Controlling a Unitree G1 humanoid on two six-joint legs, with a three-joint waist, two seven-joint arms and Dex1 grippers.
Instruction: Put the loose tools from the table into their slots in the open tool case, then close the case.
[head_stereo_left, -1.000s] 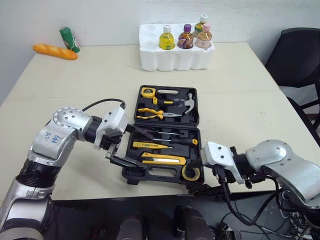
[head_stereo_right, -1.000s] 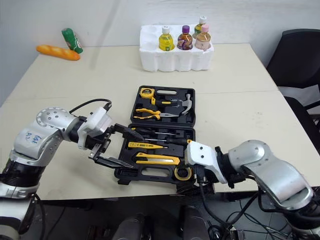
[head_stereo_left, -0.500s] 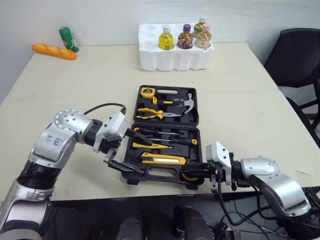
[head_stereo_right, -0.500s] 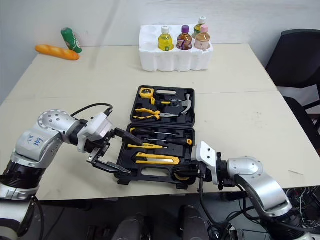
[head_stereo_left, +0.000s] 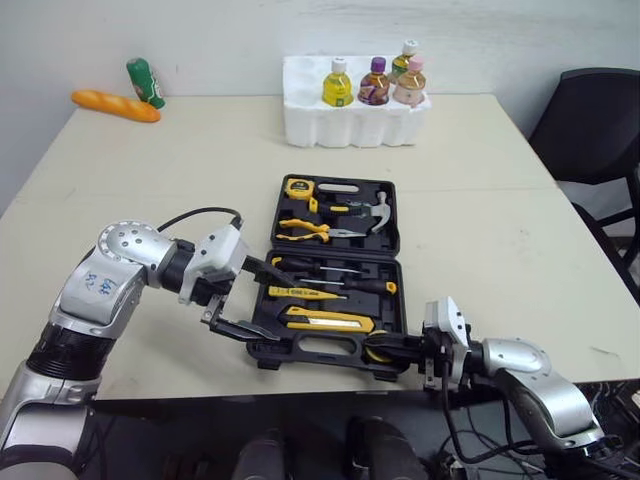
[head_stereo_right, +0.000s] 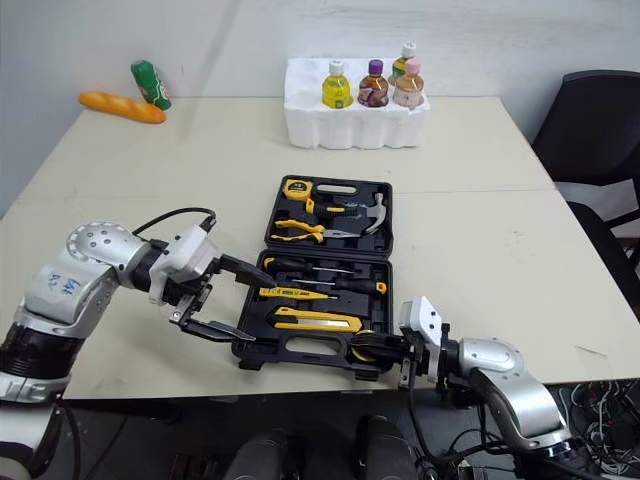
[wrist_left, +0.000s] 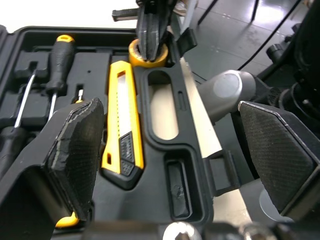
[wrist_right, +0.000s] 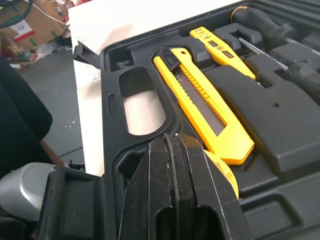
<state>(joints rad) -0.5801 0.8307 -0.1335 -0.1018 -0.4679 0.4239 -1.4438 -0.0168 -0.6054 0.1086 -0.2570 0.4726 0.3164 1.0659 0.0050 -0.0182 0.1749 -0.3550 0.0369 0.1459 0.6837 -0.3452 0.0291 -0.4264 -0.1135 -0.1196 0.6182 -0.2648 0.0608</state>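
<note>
Here, likely step: seating tape roll (head_stereo_left: 373, 353) in tool case (head_stereo_left: 300, 352).
Right tool (head_stereo_left: 388, 343) clamps it; left tool (head_stereo_left: 278, 308) wide open, empty. Release next.

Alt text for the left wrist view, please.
The open left hand straddles the handle edge of the open tool case, a yellow utility knife in its slot. Beyond, the shut right hand meets the yellow tape roll.

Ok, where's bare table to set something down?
Free: beige tabletop between the black plastic tool case and white foam bottle tray, and right of the case. Crowded: case's front edge, with left end effector and right end effector.
</note>
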